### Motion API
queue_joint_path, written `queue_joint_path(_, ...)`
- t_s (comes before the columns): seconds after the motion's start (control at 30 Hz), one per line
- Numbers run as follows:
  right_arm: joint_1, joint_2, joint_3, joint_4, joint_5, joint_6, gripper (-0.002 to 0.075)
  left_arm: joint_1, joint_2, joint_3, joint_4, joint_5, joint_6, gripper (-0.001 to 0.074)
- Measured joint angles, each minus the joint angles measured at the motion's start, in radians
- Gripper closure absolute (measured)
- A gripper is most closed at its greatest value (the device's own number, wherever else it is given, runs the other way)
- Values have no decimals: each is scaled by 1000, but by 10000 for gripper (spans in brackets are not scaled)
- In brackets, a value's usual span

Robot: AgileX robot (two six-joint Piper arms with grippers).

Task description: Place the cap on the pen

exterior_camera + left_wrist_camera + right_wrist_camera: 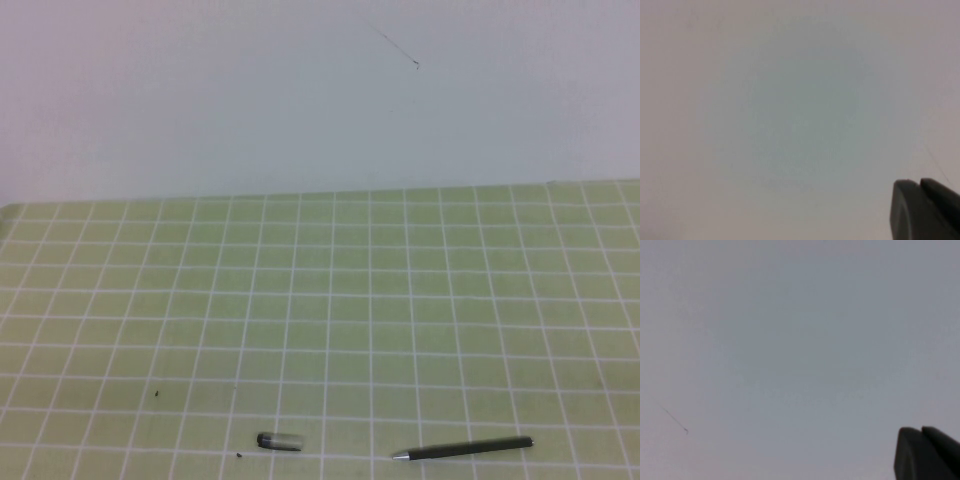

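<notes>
The thin black pen [465,448] lies flat near the front edge of the green grid mat [330,300], right of centre, its silver tip pointing left. The short translucent-grey cap [280,441] with a dark end lies about two squares to its left. Neither arm shows in the high view. The left gripper [919,184] shows in the left wrist view with its two dark fingers pressed together, empty, facing a blank pale wall. The right gripper [921,430] in the right wrist view is likewise shut and empty, facing the wall.
A pale wall [320,90] rises behind the mat, with a thin dark scratch [398,47] on it, which also shows in the right wrist view [675,420]. Two small dark specks [157,393] lie on the mat at the front left.
</notes>
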Motion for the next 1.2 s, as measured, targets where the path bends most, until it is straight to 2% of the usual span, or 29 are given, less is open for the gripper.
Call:
queue_joint_path(0.17,0,2,-156,2,348,70,729,0,0,-129,0,216,14,735)
queue_joint_path(0.4,0,53,-380,60,871,43,729,0,2,-135,52,116,43,735)
queue_joint_path(0.63,0,281,-519,375,1060,-406,729,0,74,-141,-3,207,31,735)
queue_joint_path(0.8,0,505,-575,500,1162,-607,729,0,208,-215,-19,391,48,735)
queue_joint_path(1.0,0,751,-681,508,1354,-919,729,0,361,-303,-256,591,330,735)
queue_joint_path(1.03,0,754,-680,493,1351,-905,727,0,387,-300,-230,592,309,736)
queue_joint_path(1.07,2,832,-723,515,1401,-1027,729,0,412,-320,-378,652,466,735)
queue_joint_path(1.2,36,976,-795,525,1401,-1099,729,0,502,-330,-602,751,710,735)
